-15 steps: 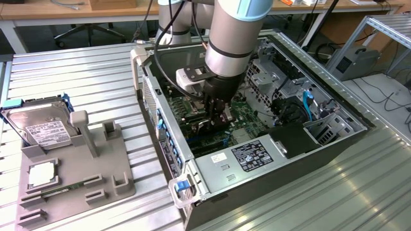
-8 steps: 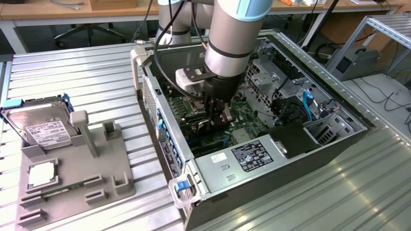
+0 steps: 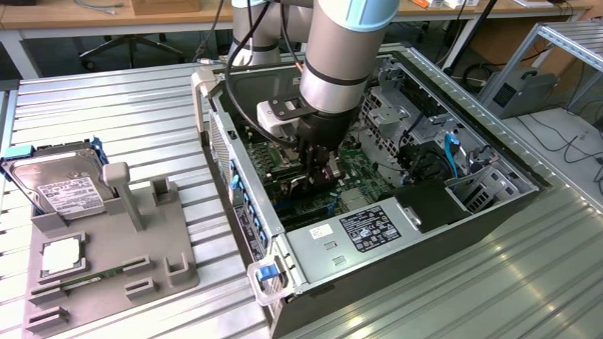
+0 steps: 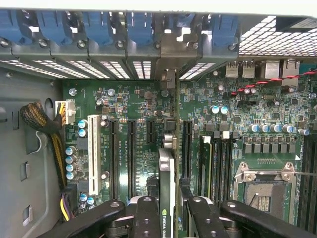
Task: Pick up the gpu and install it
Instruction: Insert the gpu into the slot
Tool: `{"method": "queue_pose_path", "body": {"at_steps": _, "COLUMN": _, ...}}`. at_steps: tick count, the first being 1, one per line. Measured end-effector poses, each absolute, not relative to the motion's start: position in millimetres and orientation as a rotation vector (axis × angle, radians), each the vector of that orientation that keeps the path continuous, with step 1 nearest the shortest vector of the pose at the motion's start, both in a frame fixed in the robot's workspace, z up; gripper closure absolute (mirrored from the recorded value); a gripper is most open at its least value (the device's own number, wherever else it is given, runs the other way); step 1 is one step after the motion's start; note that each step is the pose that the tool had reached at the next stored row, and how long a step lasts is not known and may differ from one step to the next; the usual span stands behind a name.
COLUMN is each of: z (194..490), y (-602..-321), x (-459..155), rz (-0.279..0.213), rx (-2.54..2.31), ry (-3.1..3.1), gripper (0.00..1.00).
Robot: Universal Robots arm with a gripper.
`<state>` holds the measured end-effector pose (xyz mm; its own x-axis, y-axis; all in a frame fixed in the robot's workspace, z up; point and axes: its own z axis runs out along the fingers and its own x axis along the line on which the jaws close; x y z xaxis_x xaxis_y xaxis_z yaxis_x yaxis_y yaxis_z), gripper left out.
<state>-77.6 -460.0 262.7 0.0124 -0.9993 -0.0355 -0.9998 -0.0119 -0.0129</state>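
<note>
Open computer case [image 3: 414, 233] lying on its side on the ribbed metal table [image 3: 113, 113], with the arm reaching down into its middle. Off to the exterior view's left, a grey parts fixture [image 3: 113, 261] carrying the silver hard drive [image 3: 61, 187] and a slim memory stick [image 3: 90, 275], both well apart from the work and best left alone.

Inside the case, green motherboard [image 4: 143, 99] facing the wrist camera, crossed by long black expansion slots [image 4: 131, 153] and one white slot [image 4: 93, 148]. Along the rear wall, a row of blue retaining clips [image 4: 138, 25] above the perforated bracket openings.

Gripper [image 4: 171, 206] down low over the board, partly closed and clamped on the gpu [image 4: 168, 173], one finger on each face. Card held on edge, running straight between two black slots toward the rear wall, metal end near a bracket opening [image 4: 168, 74]. Cannot tell whether the connector edge touches a slot yet or hangs just above one.

For a clean seating, probably:
- Keep the card upright and parallel to the slot; any tilt likely jams one end.
- Line up the bracket end with its rear opening before pressing.
- Press straight down, evenly along the length.
- Watch the capacitors [image 4: 218, 110] and the neighbouring memory slots [image 4: 213, 163] just beside the fingers.
- Hold the grip firm to avoid slipping under load.
</note>
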Motion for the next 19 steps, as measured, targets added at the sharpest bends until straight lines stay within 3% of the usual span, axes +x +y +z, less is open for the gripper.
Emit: {"method": "queue_pose_path", "body": {"at_steps": 19, "z": 262.3, "y": -460.0, "x": -77.9, "rz": 0.025, "rx": -2.21, "ry": 2.184, "gripper": 0.73}}
